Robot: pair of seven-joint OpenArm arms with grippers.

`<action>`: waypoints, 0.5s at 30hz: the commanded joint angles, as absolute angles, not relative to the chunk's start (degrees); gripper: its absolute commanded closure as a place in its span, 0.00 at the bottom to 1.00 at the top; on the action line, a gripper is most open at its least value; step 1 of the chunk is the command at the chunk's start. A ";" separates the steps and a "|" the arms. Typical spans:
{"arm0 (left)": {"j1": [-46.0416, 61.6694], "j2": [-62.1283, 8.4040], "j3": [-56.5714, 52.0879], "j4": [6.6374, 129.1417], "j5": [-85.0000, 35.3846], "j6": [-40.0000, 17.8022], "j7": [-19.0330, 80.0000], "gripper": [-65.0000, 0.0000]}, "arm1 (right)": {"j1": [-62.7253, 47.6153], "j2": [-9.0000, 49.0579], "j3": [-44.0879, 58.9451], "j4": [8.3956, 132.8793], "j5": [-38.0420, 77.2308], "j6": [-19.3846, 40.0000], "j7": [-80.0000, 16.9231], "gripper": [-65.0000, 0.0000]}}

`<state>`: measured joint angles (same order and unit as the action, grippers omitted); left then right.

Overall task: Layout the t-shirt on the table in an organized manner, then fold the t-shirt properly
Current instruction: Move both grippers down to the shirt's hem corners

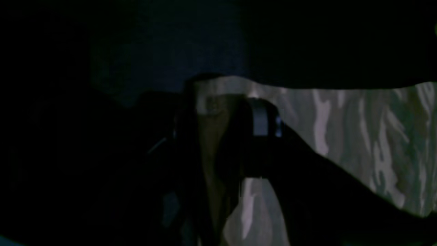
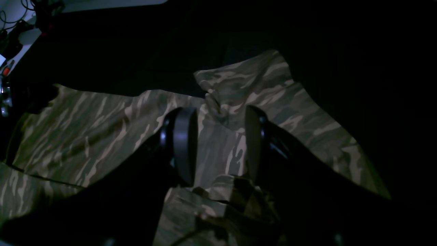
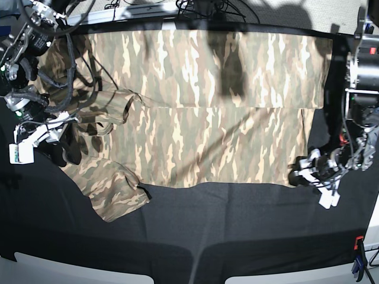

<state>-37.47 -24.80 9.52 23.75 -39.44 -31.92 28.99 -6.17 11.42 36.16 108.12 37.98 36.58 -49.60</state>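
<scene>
Meanwhile, the t-shirt lies spread across the table, its top portion folded down. At its 4 o'clock corner, the left gripper straddles the hem. At 9 o'clock, the right gripper hangs over the sleeve, jaws parted.

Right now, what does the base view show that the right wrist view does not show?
Only the base view shows the whole t-shirt spread on the table, a folded upper band, the left gripper at its corner and a clamp. Both views show the right gripper open over bunched cloth. Both show camouflage fabric on black cloth.
</scene>
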 commanded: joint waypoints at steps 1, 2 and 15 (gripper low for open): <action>-39.05 -25.56 9.34 24.53 -40.88 -32.05 28.88 0.67 | -5.41 12.05 36.40 109.12 39.24 37.56 -48.31 0.65; -39.05 -25.54 9.34 24.53 -41.76 -32.95 28.88 0.67 | -5.41 12.05 36.40 109.12 39.24 37.56 -48.34 0.65; -38.92 -23.35 9.34 24.53 -41.87 -36.93 28.58 0.81 | -5.41 12.08 36.40 109.12 39.22 37.56 -48.49 0.65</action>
<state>-37.17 -22.70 9.52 23.75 -41.32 -36.27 29.58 -6.20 11.42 36.16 108.12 37.95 36.60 -49.63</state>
